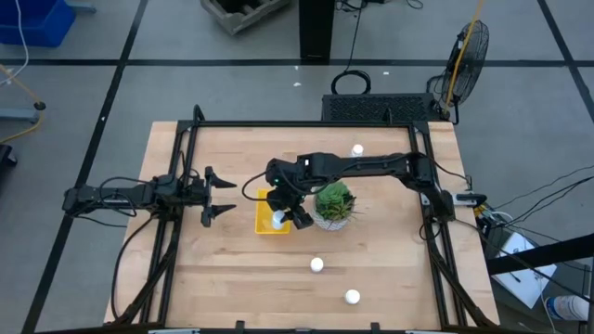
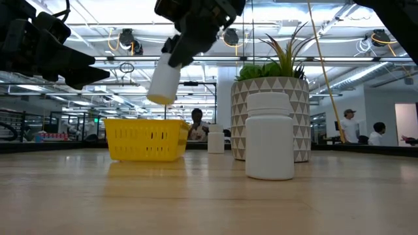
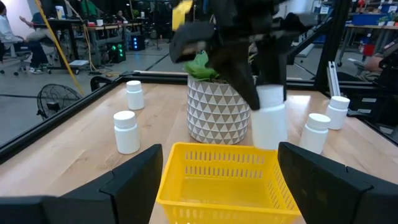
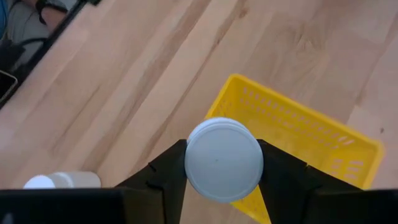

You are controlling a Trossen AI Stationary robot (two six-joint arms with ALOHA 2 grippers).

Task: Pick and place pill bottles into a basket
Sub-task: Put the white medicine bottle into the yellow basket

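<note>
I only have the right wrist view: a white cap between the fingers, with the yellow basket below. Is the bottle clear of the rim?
Observer: Yes. In the low view the right gripper holds the pill bottle tilted, wholly above the basket, not touching it.
Operator: Where is the left arm?
Observer: From above, the left gripper waits open, left of the basket and apart from it.
Operator: How many bottles stand on the table?
Observer: The left wrist view shows four standing bottles: two on one side of the potted plant, two on the other.
</note>
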